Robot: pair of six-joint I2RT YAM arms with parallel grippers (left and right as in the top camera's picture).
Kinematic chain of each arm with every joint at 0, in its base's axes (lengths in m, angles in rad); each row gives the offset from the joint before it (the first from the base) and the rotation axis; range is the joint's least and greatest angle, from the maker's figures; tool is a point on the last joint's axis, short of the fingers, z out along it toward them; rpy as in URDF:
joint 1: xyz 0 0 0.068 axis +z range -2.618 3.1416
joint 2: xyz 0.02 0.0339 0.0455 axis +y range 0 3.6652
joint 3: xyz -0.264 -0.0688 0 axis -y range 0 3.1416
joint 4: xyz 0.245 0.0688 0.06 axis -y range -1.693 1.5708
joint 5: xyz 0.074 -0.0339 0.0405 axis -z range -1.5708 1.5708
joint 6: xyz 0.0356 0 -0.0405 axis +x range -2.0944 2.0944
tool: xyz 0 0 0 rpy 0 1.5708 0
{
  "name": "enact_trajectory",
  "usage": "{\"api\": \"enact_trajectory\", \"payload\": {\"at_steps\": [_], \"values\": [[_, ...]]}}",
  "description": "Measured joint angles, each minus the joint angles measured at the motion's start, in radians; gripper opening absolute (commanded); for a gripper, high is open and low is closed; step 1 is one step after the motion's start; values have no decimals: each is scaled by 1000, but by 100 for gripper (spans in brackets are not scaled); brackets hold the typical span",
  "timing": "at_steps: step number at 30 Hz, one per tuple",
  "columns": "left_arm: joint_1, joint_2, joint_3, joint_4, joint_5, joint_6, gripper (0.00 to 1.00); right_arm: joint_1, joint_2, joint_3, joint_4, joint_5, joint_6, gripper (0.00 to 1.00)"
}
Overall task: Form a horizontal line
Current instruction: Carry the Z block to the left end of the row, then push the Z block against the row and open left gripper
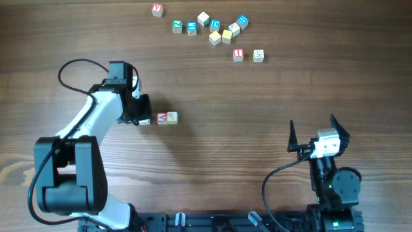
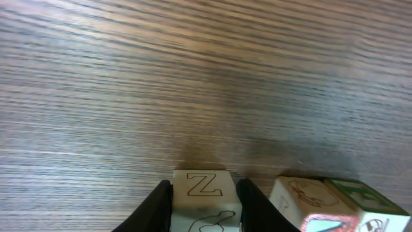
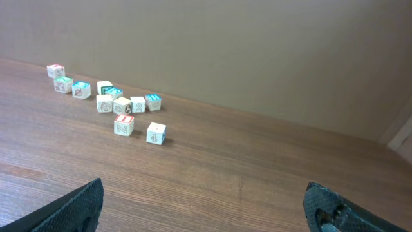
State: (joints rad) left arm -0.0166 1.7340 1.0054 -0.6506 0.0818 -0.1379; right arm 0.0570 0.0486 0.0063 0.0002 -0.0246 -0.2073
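My left gripper (image 1: 143, 119) (image 2: 205, 193) is low on the table, shut on a pale wooden cube with a Z on top (image 2: 206, 183); its dark fingers (image 2: 158, 206) press both sides. Immediately right of it stand a red-lettered A cube (image 1: 163, 118) and a cream cube (image 1: 172, 117), so the three form a short row. In the left wrist view the neighbouring cube (image 2: 302, 196) shows a drawn face. A red I cube (image 1: 238, 55) (image 3: 123, 124) and a cream cube (image 1: 258, 55) (image 3: 156, 133) sit apart at the back. My right gripper (image 1: 313, 129) (image 3: 206, 206) stands open, holding nothing.
A loose cluster of blue-lettered, yellow and cream cubes (image 1: 212, 29) (image 3: 116, 96) lies at the far edge, with a lone red-lettered cube (image 1: 157, 9) to its left. A black cable (image 1: 77, 67) loops over the left arm.
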Motion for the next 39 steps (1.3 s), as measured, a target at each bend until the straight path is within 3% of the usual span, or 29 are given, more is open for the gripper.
{"api": "enact_trajectory", "payload": {"at_steps": [3,10,11,16,21,23,30,39], "values": [[-3,0,0,0,6,3,27,0,0,0,0,0,0,100],[-10,0,-2,5,23,6,57,0,0,0,0,0,0,100],[-10,0,-2,13,23,4,57,0,0,0,0,0,0,100],[-10,0,-3,80,10,-11,37,0,0,0,0,0,0,100],[-10,0,-3,98,-72,-107,10,0,0,0,0,0,0,100],[-9,0,-3,92,-119,-153,5,0,0,0,0,0,0,100],[43,0,-4,21,-214,-220,4,0,0,0,0,0,0,100],[44,0,-10,-23,-173,-179,4,0,0,0,0,0,0,100]]}}
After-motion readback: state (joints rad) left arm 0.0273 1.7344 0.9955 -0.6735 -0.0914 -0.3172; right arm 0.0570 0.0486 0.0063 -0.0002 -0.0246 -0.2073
